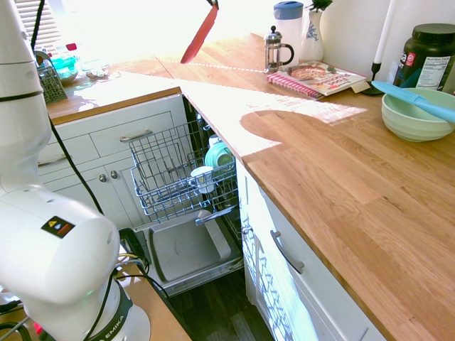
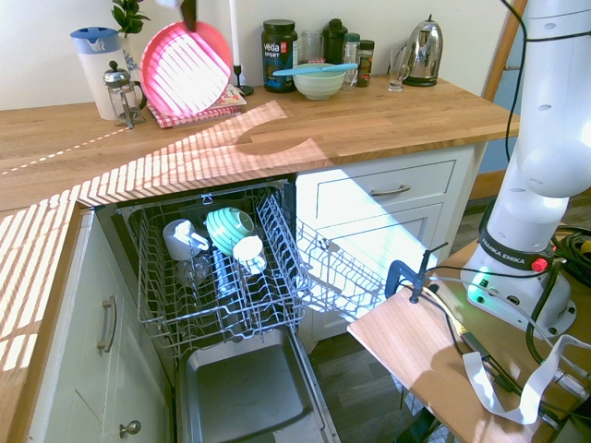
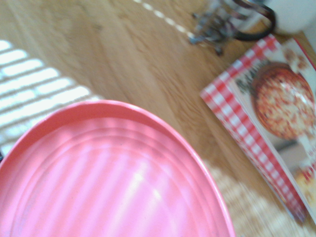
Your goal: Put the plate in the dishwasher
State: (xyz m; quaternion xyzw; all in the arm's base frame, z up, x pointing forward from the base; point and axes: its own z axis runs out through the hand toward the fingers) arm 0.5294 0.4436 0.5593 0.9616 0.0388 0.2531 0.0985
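Half done, we judge | tool (image 2: 189,20) clamped on plate (image 2: 186,69) rim, plate hanging near-upright below it, clear of surface (image 2: 369,115) | left: carry to open dishwasher (image 2: 222,277) lower down, slot into rack (image 2: 217,295), release

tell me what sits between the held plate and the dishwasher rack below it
The edge of a red checked cloth, then sunlit countertop: in the second exterior view these show between the raised plate and the dishwasher rack. The gripper grips the plate's top rim.

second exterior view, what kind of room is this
A home kitchen, most likely. There is a long wooden counter over white cabinets, an open dishwasher with cups and a bowl in its pulled-out rack, and a kettle by the wall.
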